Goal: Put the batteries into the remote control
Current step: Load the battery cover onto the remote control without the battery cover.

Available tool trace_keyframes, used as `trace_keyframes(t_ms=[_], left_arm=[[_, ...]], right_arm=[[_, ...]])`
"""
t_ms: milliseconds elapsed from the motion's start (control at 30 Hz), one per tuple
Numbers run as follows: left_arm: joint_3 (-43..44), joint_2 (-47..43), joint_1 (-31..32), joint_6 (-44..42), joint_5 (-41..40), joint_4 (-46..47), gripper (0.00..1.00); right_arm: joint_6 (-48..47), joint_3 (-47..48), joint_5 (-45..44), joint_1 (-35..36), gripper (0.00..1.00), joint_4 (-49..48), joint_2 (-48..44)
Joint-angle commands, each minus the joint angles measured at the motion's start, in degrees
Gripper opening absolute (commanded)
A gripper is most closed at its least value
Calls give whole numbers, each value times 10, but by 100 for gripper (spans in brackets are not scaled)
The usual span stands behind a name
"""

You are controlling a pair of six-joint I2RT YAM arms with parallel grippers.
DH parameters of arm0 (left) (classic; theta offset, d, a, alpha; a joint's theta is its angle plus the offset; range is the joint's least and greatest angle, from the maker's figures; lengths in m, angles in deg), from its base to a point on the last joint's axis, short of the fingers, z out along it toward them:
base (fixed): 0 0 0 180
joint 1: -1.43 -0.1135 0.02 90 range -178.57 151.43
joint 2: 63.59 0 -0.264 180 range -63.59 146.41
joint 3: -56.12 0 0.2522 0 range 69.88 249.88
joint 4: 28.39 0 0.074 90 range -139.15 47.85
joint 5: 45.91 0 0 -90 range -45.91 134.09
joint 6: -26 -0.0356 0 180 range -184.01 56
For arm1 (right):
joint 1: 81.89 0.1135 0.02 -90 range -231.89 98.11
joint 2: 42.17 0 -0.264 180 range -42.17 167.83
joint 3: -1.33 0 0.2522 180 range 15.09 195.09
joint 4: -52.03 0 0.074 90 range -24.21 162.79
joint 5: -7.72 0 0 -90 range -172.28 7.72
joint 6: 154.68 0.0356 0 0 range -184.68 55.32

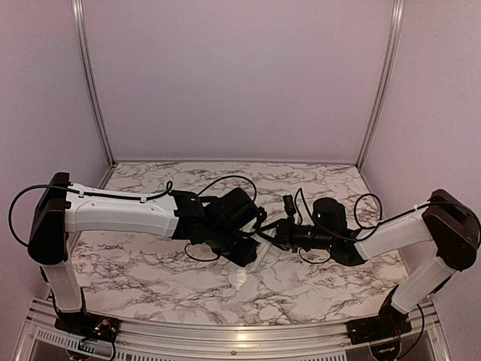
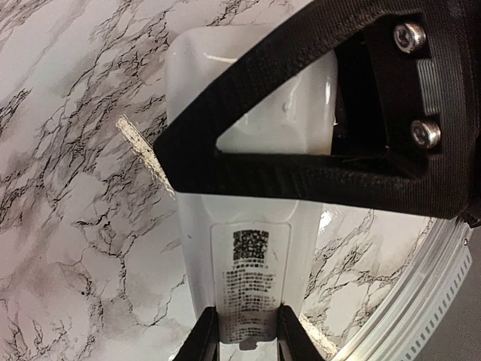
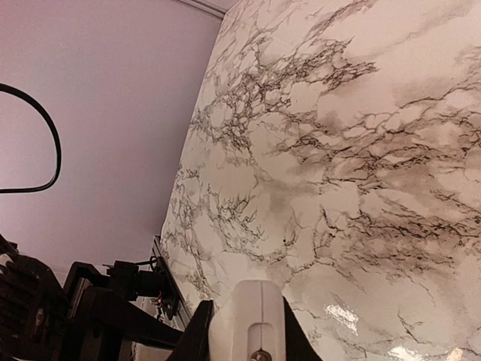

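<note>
The white remote control (image 2: 252,248) is held above the marble table with its back toward the left wrist camera, showing a printed label panel. My left gripper (image 2: 246,340) is shut on its near end, one finger on each side of the label. My right gripper (image 3: 248,331) is shut on the other end (image 3: 252,316), whose edge seam shows between the fingers. One black right finger (image 2: 316,165) crosses over the remote in the left wrist view. In the top view both grippers (image 1: 252,244) (image 1: 274,235) meet at the table's middle and partly hide the remote. The batteries are out of view.
The marble tabletop (image 1: 150,271) lies under both arms, with pale walls behind and at the sides. An aluminium rail (image 2: 421,286) runs along the table's near edge. Loose black cables (image 1: 225,180) loop above the wrists.
</note>
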Motion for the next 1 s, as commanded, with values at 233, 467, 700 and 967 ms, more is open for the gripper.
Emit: trace_keyframes(t_ms=[233,467,700,967], left_arm=[[-18,6,-11,4,-22,-6,27],[-20,-3,-11,3,-23,-6,34],[-21,-9,-11,1,-28,-6,39],[-23,-26,-11,0,-10,4,53]], right_arm=[[63,4,67,1,0,-111,-36],[72,-6,71,-7,0,-116,-48],[84,-15,75,-14,0,-127,-50],[88,-22,78,-19,0,-134,-50]])
